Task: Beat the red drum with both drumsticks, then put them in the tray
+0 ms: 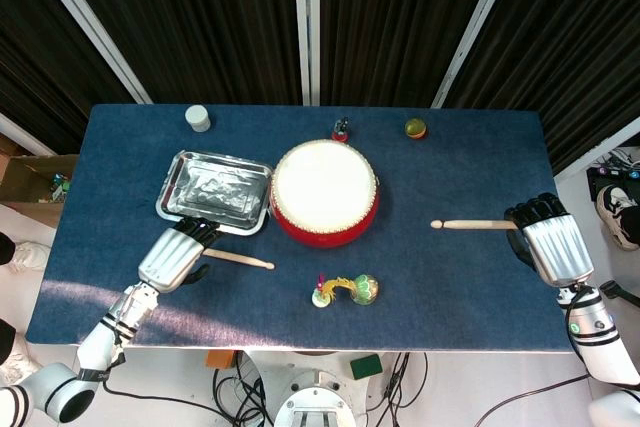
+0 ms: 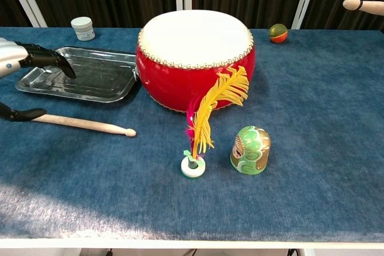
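With the drum point(image 1: 325, 192) at frame centre and tray point(image 1: 214, 190) to its left, the right hand point(image 1: 548, 237) grips a stick point(image 1: 473, 224) while the left hand point(image 1: 178, 255), fingers apart, must close on the stick point(image 1: 238, 259) on the worktop.

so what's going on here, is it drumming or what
A two-armed robot sits at a blue table with a red drum in the middle. The right hand holds a drumstick raised, pointing toward the drum. The left hand is on the end of the other drumstick, which lies flat on the table in front of the tray; whether it grips it is unclear. Neither stick touches the drum, and the tray holds none.
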Action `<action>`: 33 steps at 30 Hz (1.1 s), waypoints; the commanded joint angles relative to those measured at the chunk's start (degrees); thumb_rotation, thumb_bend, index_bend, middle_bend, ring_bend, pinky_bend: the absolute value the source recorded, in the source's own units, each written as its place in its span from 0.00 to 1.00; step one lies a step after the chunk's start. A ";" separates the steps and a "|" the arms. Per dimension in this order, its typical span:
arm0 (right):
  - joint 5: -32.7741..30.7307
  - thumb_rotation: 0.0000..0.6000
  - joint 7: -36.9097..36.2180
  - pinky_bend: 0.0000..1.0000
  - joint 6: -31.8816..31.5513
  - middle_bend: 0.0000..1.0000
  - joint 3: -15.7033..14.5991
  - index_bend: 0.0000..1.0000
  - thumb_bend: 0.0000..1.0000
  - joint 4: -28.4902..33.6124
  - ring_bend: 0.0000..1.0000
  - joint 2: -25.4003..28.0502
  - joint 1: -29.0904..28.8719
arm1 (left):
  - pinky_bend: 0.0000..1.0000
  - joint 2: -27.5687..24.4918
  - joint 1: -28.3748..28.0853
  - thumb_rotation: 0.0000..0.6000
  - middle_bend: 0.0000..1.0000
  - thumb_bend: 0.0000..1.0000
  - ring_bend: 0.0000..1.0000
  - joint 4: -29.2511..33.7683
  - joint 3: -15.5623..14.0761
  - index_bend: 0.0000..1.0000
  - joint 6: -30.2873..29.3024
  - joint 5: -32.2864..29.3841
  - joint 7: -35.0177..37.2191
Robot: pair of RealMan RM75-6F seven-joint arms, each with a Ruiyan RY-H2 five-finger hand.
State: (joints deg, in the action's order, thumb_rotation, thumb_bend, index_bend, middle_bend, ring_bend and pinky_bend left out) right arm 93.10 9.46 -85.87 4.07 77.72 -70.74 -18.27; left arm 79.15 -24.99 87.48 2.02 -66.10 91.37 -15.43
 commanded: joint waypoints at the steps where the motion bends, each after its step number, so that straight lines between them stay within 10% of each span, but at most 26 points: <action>1: -0.30 1.00 -0.32 0.35 0.05 0.67 0.32 0.79 0.64 -0.34 0.37 -0.16 0.06 | 0.27 2.02 -0.78 1.00 0.26 0.29 0.22 -1.98 0.54 0.30 0.82 -1.21 -1.64; 33: -1.15 1.00 -1.10 0.35 1.97 0.67 0.75 0.79 0.64 -2.21 0.37 -1.92 0.27 | 0.36 13.01 -1.30 1.00 0.50 0.29 0.42 -12.86 1.73 0.48 2.42 -12.45 -12.60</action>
State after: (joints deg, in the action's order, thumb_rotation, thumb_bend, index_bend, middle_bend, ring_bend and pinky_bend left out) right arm 91.94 8.36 -83.90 4.81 75.52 -72.65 -18.01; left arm 92.08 -26.28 74.64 3.70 -63.75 79.33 -27.54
